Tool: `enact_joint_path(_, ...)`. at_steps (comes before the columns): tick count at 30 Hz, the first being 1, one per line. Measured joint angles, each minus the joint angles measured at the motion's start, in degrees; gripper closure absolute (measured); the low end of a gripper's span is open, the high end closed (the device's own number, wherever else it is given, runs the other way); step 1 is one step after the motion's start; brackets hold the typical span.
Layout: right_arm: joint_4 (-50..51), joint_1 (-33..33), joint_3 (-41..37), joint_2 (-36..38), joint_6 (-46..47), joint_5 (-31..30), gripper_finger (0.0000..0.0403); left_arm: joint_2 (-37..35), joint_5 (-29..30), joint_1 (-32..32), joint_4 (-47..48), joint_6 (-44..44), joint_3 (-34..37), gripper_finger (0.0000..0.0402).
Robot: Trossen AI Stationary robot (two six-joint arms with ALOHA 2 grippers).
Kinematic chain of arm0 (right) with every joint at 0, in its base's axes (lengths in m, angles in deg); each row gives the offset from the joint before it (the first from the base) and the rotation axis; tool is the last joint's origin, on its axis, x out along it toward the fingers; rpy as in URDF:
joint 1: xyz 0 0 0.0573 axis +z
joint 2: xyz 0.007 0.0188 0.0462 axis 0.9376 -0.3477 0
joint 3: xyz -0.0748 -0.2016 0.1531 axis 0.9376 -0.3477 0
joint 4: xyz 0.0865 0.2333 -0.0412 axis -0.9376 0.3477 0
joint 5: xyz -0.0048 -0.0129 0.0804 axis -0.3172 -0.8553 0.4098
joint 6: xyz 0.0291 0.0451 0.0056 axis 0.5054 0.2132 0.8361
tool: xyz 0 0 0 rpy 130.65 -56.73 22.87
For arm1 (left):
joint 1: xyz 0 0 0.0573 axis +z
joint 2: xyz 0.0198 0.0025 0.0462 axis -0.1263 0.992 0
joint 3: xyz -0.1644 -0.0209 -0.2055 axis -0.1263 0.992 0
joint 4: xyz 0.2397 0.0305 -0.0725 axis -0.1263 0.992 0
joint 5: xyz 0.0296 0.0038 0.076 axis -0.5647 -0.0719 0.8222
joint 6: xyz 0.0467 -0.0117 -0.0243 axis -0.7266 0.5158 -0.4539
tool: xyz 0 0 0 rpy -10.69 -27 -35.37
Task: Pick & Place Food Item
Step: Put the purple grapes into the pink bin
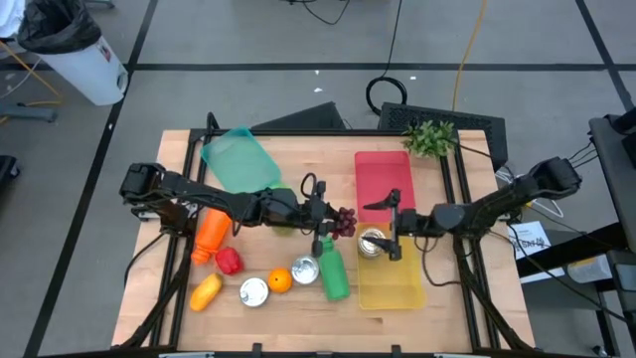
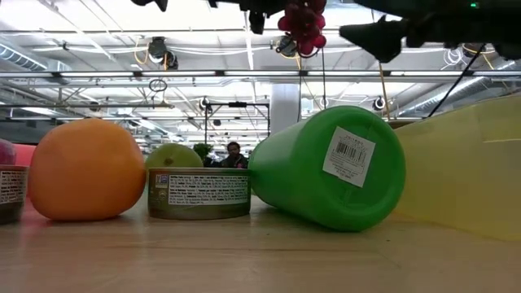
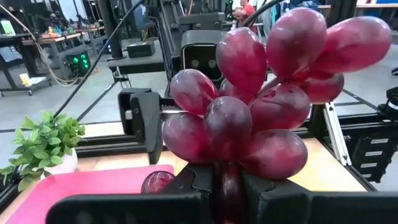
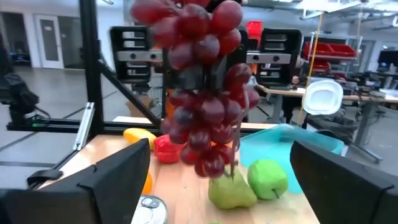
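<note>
A bunch of dark red grapes is up in the air near the table's middle, and my left gripper is shut on it. In the left wrist view the grapes fill the picture just past the fingers. My right gripper is open. It hovers over the yellow tray, just right of the grapes and facing them. The bunch hangs between its spread fingers in the right wrist view, farther off. The low view shows the grapes high above the table. My left gripper pinches the near end of the bunch between its two fingers. It comes in about level from the table's left. The grapes are lifted clear of the table, and most of the bunch sticks out and droops beyond the fingertips.
A can lies in the yellow tray, and a red tray is behind it. A green bottle lies on its side. Two cans, an orange, a red pepper, a pear and a green apple are on the left half. A teal tray sits far left.
</note>
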Motion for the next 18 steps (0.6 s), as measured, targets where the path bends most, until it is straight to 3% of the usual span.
enact_joint_path(5,-0.03,-3.34,5.31,-6.37,0.37,0.66,0.0043,0.00,0.04,0.05,-0.41,-0.04,0.00,0.0371)
enact_joint_path(11,-0.27,-6.12,10.14,-12.41,2.63,12.03,0.0048,0.00,0.02,0.09,-0.07,-0.26,0.00,0.0371)
enact_joint_path(18,-0.17,-7.10,12.02,-15.01,3.41,11.78,0.0059,0.00,0.02,0.09,0.40,-0.30,0.00,0.0371)
